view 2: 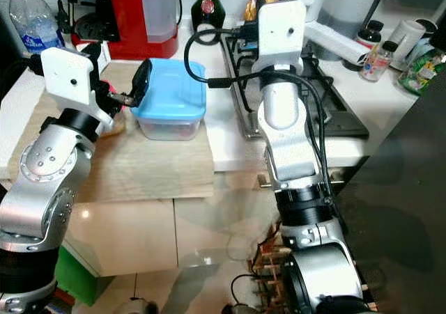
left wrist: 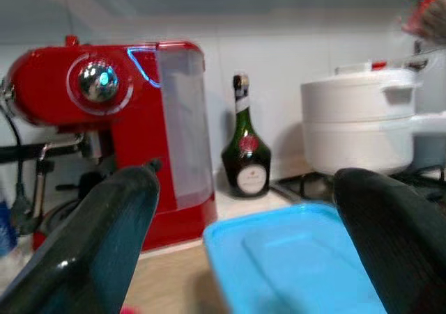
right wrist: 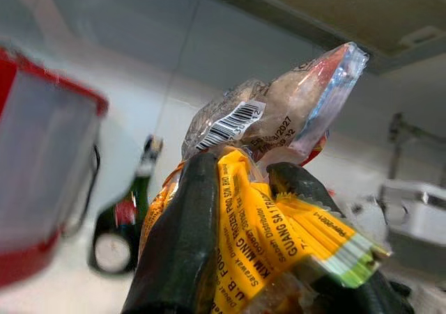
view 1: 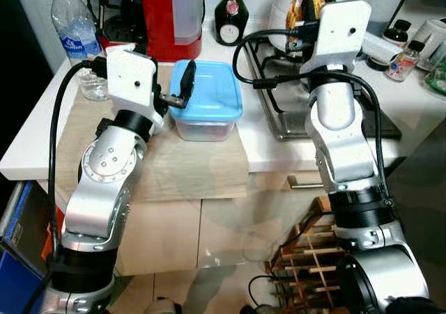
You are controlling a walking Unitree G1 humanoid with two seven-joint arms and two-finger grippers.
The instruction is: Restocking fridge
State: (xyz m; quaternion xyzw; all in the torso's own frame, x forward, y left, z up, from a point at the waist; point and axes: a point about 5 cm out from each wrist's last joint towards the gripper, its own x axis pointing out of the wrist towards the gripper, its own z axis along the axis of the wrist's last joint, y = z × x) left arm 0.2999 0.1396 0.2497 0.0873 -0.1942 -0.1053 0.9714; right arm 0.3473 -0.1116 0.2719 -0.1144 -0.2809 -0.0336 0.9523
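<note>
Yellow packet [right wrist: 265, 237] clamped in right jaws; left jaws spread above blue container [view 1: 207, 98]

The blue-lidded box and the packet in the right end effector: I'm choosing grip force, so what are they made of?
Box: likely rigid plastic, with an opaque matte blue lid over a clear base. Packet: thin glossy plastic film, crinkled, printed yellow with a barcode.
</note>
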